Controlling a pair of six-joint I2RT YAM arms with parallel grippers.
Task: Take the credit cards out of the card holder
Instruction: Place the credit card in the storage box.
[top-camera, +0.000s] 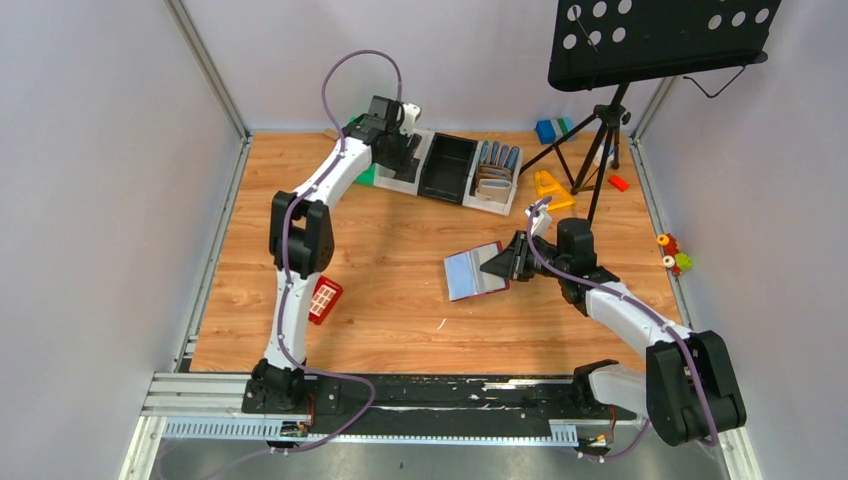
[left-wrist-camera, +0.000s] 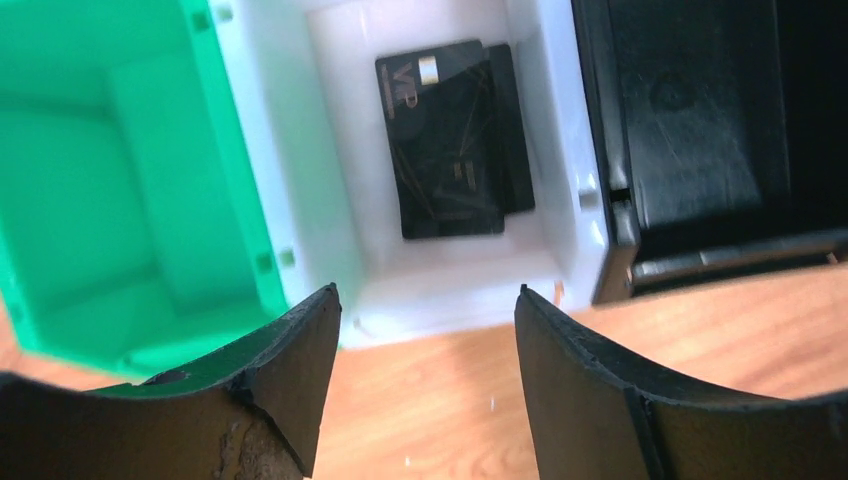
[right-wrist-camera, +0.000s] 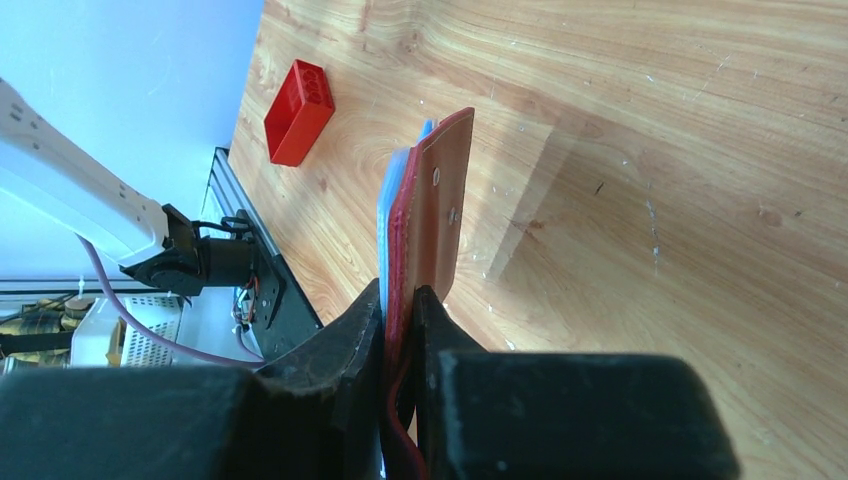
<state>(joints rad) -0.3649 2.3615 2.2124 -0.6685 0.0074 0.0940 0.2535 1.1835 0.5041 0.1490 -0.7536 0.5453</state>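
Note:
Two black credit cards lie stacked flat on the floor of a white bin at the back of the table. My left gripper hangs open just above that bin's near wall, holding nothing; in the top view the left gripper is over the back bins. The maroon card holder is held off the table at mid-table, its pale silvery inner face up. My right gripper is shut on its right edge. The right wrist view shows the card holder edge-on, pinched in the right gripper.
A green bin sits left of the white one and a black bin right of it. A tray of upright wallets, a music stand, a yellow piece and a red gridded piece stand around.

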